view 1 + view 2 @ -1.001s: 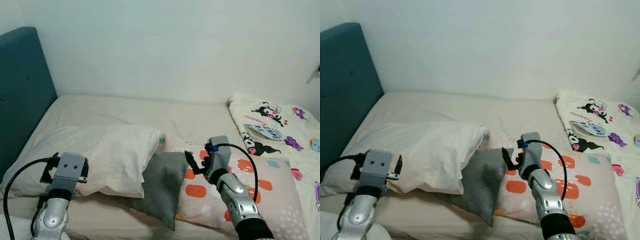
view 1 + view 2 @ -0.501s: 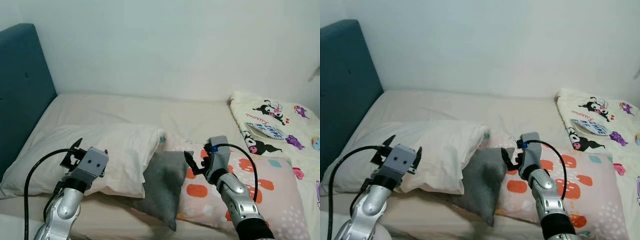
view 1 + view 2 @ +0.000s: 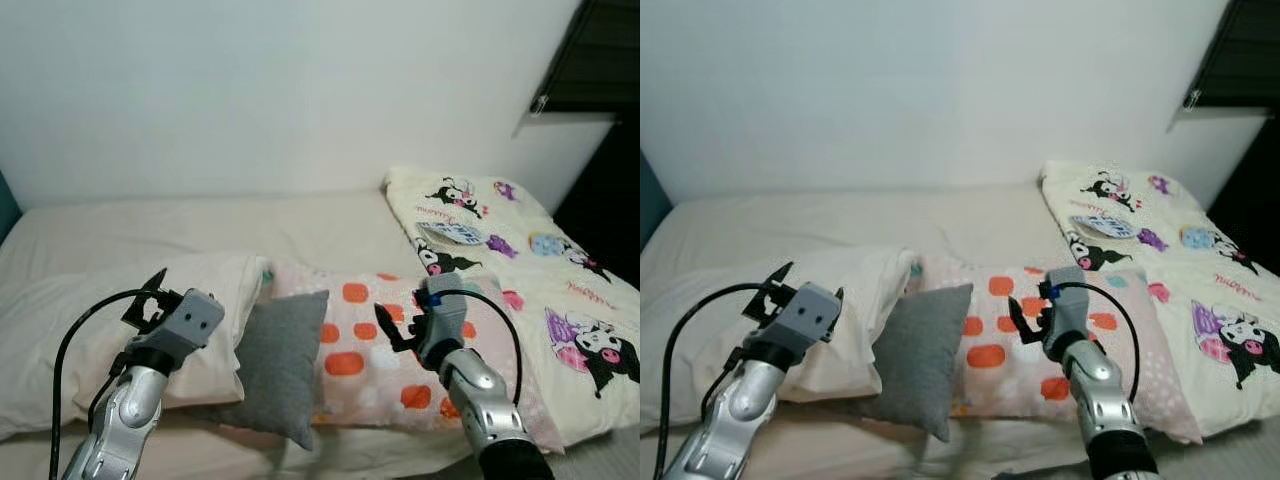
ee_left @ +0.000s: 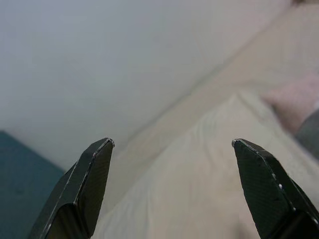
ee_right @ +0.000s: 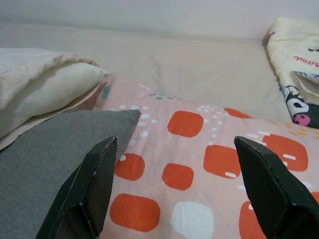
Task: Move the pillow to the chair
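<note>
pillow (image 3: 400,345) with orange spots lies flat on the bed (image 3: 200,225), long axis running across it, one end tucked behind the grey cushion (image 3: 275,365), the other toward the cartoon-print blanket (image 3: 500,215). i can't read the blanket's red script. since half a second ago my head has turned right, so the headboard has slid mostly out of view. left pincer (image 3: 158,297) hovers open over the white pillow (image 3: 90,320); right pincer (image 5: 179,184) hovers open above the spotted one.

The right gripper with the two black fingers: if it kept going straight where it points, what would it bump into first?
Most likely the pink pillow with orange squares. The open right gripper points low across it, the grey cushion just aside. Depth is hard to judge.
</note>
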Available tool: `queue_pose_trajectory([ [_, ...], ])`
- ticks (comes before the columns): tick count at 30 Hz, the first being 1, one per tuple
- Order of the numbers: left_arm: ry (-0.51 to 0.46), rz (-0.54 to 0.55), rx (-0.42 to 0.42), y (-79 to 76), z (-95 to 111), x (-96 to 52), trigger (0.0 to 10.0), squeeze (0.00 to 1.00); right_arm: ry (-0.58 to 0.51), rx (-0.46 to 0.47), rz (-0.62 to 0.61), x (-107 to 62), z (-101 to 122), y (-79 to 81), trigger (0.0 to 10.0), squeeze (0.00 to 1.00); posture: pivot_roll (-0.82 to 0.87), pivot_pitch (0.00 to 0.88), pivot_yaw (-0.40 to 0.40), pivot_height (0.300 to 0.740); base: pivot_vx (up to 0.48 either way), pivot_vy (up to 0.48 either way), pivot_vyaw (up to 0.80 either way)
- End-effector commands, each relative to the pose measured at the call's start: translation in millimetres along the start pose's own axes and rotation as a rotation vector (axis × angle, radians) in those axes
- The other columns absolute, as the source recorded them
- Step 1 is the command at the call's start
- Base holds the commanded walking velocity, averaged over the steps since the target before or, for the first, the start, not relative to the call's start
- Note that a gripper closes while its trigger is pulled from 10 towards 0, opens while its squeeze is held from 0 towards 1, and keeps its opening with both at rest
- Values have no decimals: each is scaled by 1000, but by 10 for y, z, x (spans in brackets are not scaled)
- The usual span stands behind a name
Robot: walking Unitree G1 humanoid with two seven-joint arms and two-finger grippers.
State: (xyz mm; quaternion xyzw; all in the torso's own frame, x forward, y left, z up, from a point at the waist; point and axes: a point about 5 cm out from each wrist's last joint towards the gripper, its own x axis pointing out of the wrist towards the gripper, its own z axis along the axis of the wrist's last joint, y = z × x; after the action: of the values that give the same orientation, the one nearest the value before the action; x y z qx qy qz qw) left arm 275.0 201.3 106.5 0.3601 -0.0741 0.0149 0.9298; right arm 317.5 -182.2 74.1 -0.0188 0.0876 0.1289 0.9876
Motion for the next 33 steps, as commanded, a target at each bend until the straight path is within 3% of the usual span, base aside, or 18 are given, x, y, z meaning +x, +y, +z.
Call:
queue_pose_trajectory([
  [1,28,-11,50,-9,-61,8,10000,0,8,-8,0,-7,-9,-12,10000,0,88,0,-97,726,0,0,0],
  [16,91,-107,93,-219,-195,30,10000,0,68,14,-46,-22,-41,-90,10000,0,68,0,-89,681,0,0,0],
  [19,18,-214,178,-245,-207,-17,10000,0,64,16,-46,-29,-34,-93,10000,0,59,0,-85,666,0,0,0],
  [22,-1,-244,191,-246,-206,-29,10000,0,63,17,-46,-30,-31,-93,10000,0,59,0,-85,661,0,0,0],
  [24,-33,-367,208,-205,-232,-99,10000,0,48,26,-44,-32,-18,-89,10000,0,65,0,-82,661,0,0,0],
  [26,-33,-367,208,-205,-232,-99,10000,0,48,26,-44,-32,-18,-89,10000,0,65,0,-82,661,0,0,0],
  [29,-16,-538,217,-142,-321,-222,10000,0,42,36,-39,-39,-7,-89,10000,0,70,0,-82,661,0,0,0],
  [30,-16,-538,217,-142,-321,-222,10000,0,42,36,-39,-39,-7,-89,10000,0,70,0,-82,661,0,0,0],
  [31,10,-605,225,-198,-380,-270,10000,0,40,38,-36,-46,-2,-86,10000,0,66,0,-81,661,0,0,0],
  [33,22,-615,241,-237,-417,-275,10000,0,41,34,-37,-52,-1,-86,10000,0,65,0,-80,661,0,0,0],
])
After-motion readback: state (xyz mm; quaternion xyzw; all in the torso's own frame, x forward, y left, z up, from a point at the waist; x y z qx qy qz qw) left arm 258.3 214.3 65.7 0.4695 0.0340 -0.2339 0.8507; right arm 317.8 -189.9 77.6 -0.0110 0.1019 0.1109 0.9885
